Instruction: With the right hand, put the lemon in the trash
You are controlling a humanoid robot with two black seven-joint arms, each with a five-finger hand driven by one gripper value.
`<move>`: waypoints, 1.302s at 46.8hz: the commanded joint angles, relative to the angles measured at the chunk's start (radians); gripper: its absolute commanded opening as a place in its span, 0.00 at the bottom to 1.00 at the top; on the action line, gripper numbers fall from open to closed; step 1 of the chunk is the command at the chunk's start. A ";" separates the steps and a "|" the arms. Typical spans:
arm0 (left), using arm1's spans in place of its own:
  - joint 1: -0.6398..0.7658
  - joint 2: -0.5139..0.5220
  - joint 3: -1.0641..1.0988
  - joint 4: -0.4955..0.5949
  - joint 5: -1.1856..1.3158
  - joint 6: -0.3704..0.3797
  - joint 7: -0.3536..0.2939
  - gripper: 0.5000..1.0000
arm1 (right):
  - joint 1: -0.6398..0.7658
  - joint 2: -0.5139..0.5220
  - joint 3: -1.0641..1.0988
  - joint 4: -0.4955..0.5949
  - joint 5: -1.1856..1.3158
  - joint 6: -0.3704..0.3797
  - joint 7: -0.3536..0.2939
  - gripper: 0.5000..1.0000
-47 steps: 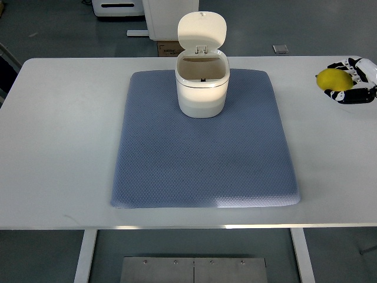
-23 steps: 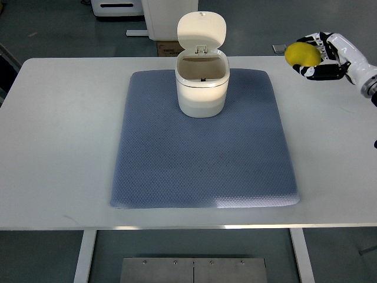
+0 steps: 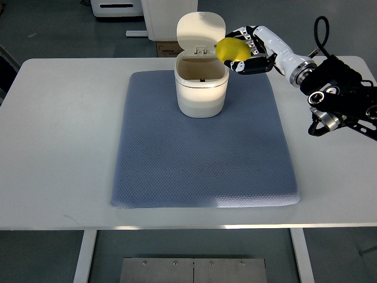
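Note:
A white trash can [image 3: 201, 88] with its lid flipped up stands at the back of a blue mat [image 3: 203, 141]. My right hand [image 3: 247, 50] is shut on a yellow lemon [image 3: 232, 50] and holds it in the air just right of the can's open top, near its right rim. The right arm [image 3: 336, 94] comes in from the right edge over the table. The inside of the can looks empty as far as I can see. The left hand is out of view.
The mat lies on a white table [image 3: 59, 141]. Beyond the table's back edge stand a white cabinet [image 3: 162, 17] and a cardboard box [image 3: 166, 48] on the floor.
My right hand has carried the lemon leftward from the table's back right corner to just beside the can's opening. More of the arm has come into view.

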 commanded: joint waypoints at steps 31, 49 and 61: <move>0.000 0.000 0.000 0.000 0.000 0.000 0.000 1.00 | 0.025 0.260 -0.053 -0.256 0.061 -0.001 -0.031 0.09; 0.000 0.000 0.000 0.000 0.000 0.000 0.000 1.00 | 0.025 0.265 -0.045 -0.248 0.082 -0.008 -0.020 1.00; 0.000 0.000 0.000 0.000 0.000 0.000 0.000 1.00 | 0.032 0.242 -0.042 -0.207 0.082 -0.009 -0.017 1.00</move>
